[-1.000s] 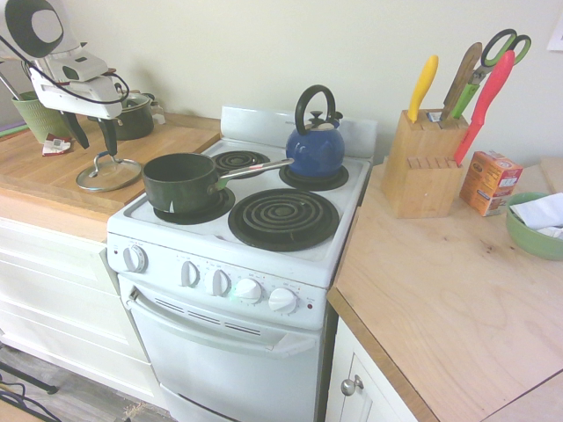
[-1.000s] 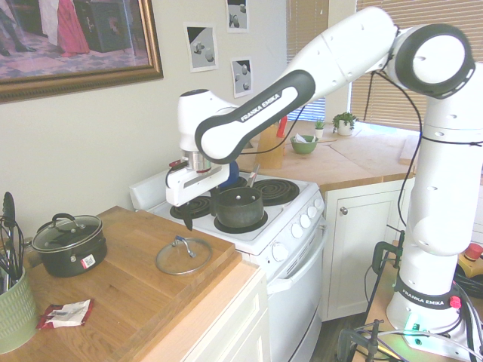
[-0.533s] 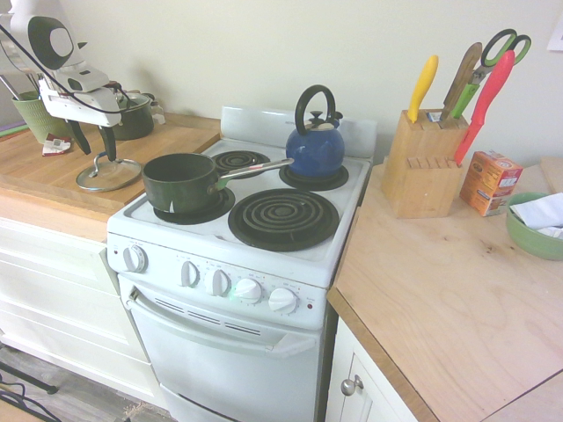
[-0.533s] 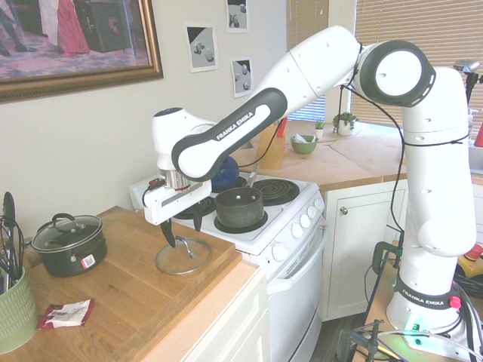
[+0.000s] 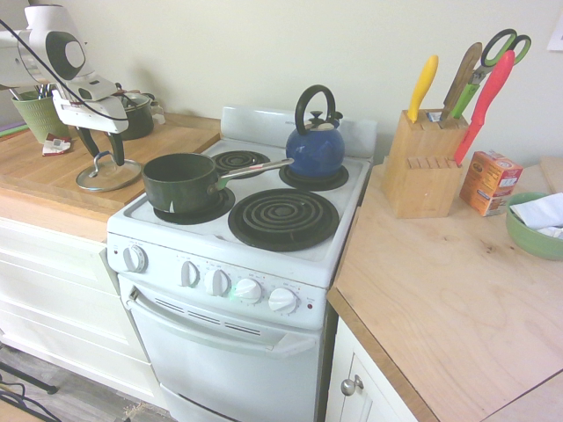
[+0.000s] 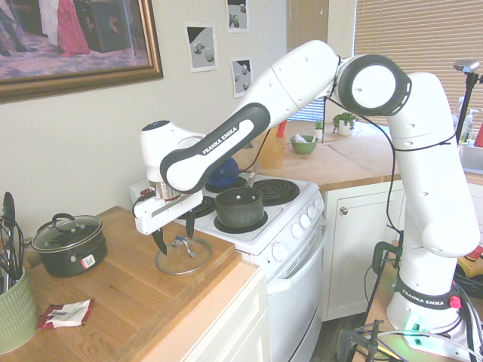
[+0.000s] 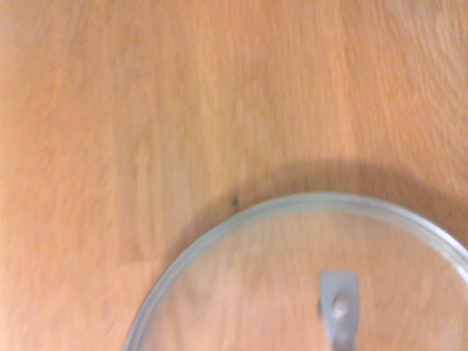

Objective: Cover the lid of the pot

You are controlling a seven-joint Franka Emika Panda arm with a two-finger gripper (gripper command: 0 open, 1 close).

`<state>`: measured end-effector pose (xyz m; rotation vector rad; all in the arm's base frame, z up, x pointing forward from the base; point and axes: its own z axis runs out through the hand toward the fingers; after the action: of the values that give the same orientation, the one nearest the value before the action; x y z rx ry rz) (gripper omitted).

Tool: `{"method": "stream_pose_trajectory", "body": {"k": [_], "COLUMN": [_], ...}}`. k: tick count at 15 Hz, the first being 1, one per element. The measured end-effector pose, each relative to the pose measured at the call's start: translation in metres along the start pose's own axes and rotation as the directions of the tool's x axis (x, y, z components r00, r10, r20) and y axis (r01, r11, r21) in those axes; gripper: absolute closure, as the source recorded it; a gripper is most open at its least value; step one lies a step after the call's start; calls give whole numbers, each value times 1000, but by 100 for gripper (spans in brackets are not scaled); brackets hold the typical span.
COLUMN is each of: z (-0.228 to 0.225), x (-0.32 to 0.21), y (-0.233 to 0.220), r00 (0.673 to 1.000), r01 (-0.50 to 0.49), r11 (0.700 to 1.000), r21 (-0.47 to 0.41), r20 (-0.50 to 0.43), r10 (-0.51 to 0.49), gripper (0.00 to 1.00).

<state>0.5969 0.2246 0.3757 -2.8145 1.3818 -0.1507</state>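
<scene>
Shifting away from the stove and down to the lid since the earlier frame, with jaws spread wide near the small arched handle; contact with it too unclear to tell. Lying flat on the wooden counter, just left of the stove in the first exterior view: the lid, round clear glass with a silver metal rim. Resting uncovered on the stove's front-left coil burner: the pot, round, dark green, with a dark inside and a long silvery handle. On the back-right burner, a rounded, glossy blue kettle with a black looped handle. Farther back on the wooden counter, a squat dark pot under its own glass lid. Near it, a ribbed, pale green crock holding dark utensils, and a crinkled red-and-white packet. Across the stove, on pale wood, an angular wooden block holding knives and green-and-black scissors, a small orange box, and a smooth green bowl holding white cloth.
</scene>
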Motion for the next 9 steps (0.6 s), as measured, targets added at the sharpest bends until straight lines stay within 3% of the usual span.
{"method": "stream_pose_trajectory", "body": {"k": [9], "z": [3], "x": [-7], "y": [2], "r00": [1000], "r01": [3], "r11": [999], "r21": [-35], "r20": [9], "r10": [-2], "gripper": [100]}}
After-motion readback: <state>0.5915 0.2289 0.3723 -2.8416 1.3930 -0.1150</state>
